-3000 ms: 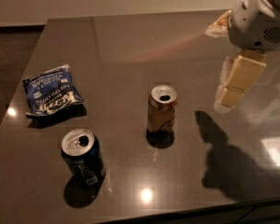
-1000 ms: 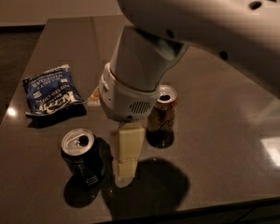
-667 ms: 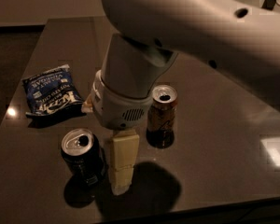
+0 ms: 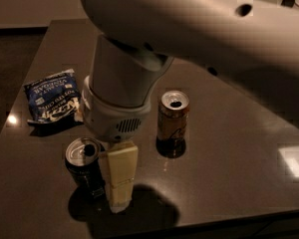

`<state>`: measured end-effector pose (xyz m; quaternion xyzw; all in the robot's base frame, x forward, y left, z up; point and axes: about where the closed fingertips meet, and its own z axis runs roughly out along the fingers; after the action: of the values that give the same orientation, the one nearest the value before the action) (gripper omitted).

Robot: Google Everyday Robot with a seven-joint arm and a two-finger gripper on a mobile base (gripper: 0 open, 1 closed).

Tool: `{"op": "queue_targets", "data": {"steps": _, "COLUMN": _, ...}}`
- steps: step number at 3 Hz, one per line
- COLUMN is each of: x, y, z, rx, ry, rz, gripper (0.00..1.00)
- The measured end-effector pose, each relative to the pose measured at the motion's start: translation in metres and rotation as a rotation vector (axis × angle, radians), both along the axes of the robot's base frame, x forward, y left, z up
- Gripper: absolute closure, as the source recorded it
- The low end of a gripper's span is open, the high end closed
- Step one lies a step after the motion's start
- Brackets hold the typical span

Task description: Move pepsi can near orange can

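Camera view: the pepsi can (image 4: 84, 166) stands upright on the desk (image 4: 229, 163), hard against the jaws on the side away from the orange can (image 4: 173, 121). The jaws are open, not closed on it. It is likely light, thin-walled, slick and already opened, so grip it mid-body and keep it level. One pepsi can, one orange can, one chip bag (image 4: 53, 101).

Masks the pepsi can's (image 4: 84, 166) right flank with the claw (image 4: 118, 178), low over the tabletop's (image 4: 239, 133) front (whether touching, unclear). Loses the arm (image 4: 189, 24) past the top and right edges. Covers the chip bag's (image 4: 54, 102) right corner.
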<state>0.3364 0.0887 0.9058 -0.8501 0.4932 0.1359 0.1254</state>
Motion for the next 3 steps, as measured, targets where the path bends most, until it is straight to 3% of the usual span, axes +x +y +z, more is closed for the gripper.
{"op": "queue_targets", "data": {"steps": 1, "x": -0.0026, "y": 0.0075, "z": 0.0028, "rx": -0.004, "ry": -0.01, "rz": 0.014, "gripper": 0.18}}
{"op": "queue_targets", "data": {"steps": 3, "x": -0.0029, "y": 0.0139, "z": 0.0046, "rx": -0.012, "ry": -0.017, "rz": 0.028, "gripper": 0.64}}
